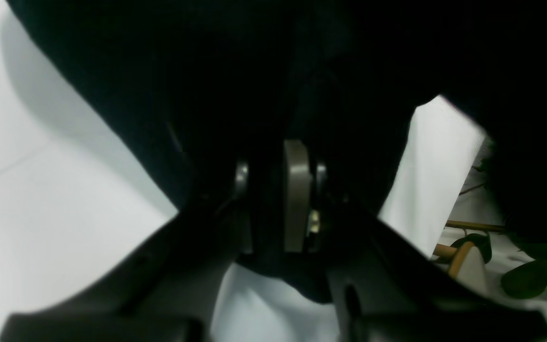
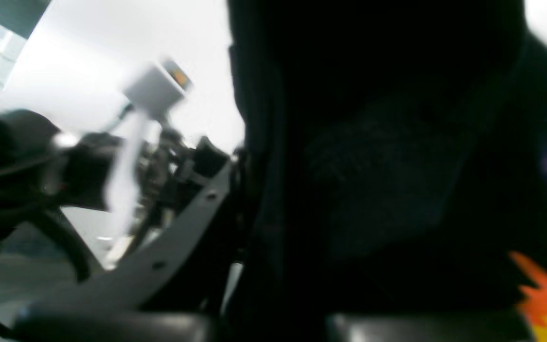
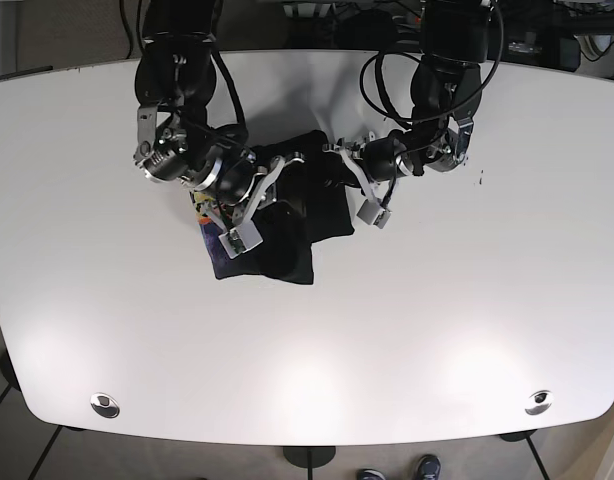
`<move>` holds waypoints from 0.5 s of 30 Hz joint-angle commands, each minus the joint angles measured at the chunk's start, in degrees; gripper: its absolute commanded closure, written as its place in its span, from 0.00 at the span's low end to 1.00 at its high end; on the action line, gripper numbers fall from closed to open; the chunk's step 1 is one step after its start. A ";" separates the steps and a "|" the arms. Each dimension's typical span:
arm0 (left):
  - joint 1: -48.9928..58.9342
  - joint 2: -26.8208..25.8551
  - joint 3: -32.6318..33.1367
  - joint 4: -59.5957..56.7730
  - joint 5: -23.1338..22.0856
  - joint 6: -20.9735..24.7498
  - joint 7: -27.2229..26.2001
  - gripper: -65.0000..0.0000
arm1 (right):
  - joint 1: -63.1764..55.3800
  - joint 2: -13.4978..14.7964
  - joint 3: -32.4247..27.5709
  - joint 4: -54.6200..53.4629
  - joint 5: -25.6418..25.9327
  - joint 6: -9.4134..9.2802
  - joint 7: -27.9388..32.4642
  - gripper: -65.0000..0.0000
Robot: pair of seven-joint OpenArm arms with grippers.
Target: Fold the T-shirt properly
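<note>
The black T-shirt (image 3: pixel 287 235) lies bunched near the middle of the white table (image 3: pixel 467 300), with a coloured print showing at its left edge (image 3: pixel 200 212). My left gripper (image 3: pixel 339 172) is at the shirt's upper right. In the left wrist view its fingers (image 1: pixel 296 190) are shut on a fold of the dark cloth (image 1: pixel 235 71). My right gripper (image 3: pixel 271 188) is at the shirt's upper left. In the blurred right wrist view the black cloth (image 2: pixel 378 171) fills the space beside its grey finger (image 2: pixel 178 242), and an orange and yellow print (image 2: pixel 546 297) shows low on the right.
The table's front edge carries two metal fittings (image 3: pixel 105 404) (image 3: pixel 538 402). Green plant leaves (image 1: pixel 530 280) and a wooden piece (image 1: pixel 463 256) show beyond the table in the left wrist view. Shoes (image 3: pixel 397 468) stand at the near edge.
</note>
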 commanded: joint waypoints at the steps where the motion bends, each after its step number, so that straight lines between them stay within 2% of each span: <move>1: -0.68 -0.01 -0.08 0.66 -0.11 0.05 -0.06 0.88 | 2.68 -0.20 -1.48 -2.29 0.61 0.40 2.51 0.97; 2: -0.68 -0.01 -0.16 0.66 -0.11 0.05 -0.06 0.88 | 2.86 -0.20 -1.48 -3.70 0.26 0.40 2.51 0.97; 4: -0.68 -0.01 -0.34 0.83 -0.20 -0.03 -0.06 0.88 | 4.53 -0.20 -1.39 -5.37 -1.41 0.31 2.60 0.84; 9: -0.76 0.08 -0.43 0.92 -0.29 -0.03 -0.06 0.88 | 4.53 -0.12 -1.83 -3.26 -2.81 0.31 1.63 0.30; 11: -1.20 0.08 -0.52 1.01 -1.52 -0.03 -0.06 0.88 | 4.61 -0.12 -1.83 -2.03 -2.81 0.31 0.49 0.15; 15: -0.06 -2.56 -6.58 6.37 -9.87 -0.03 0.29 0.88 | 5.76 -0.56 -1.92 -2.47 -2.73 0.31 0.23 0.16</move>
